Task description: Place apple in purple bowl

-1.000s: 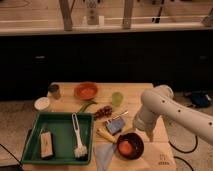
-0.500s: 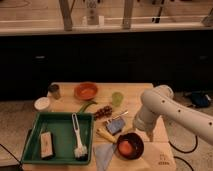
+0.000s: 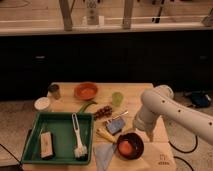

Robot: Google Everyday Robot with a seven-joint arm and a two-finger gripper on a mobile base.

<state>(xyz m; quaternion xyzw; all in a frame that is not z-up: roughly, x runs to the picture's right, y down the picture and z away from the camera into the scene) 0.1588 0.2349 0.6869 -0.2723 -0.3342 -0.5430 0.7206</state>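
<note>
The orange-red apple point(image 3: 126, 147) lies inside the dark purple bowl point(image 3: 136, 141) at the front right of the wooden table. The white arm reaches in from the right, and the gripper point(image 3: 148, 134) hangs at the arm's lower end, just right of and above the bowl's rim. The arm hides most of the gripper.
A green tray point(image 3: 35, 136) with a white brush point(image 3: 77, 137) and a tan block point(image 3: 46, 145) sits front left. An orange bowl point(image 3: 86, 91), dark grapes point(image 3: 104, 111), a green cup point(image 3: 117, 98), a white cup point(image 3: 43, 104), a tin point(image 3: 54, 91) and a blue cloth point(image 3: 105, 156) share the table.
</note>
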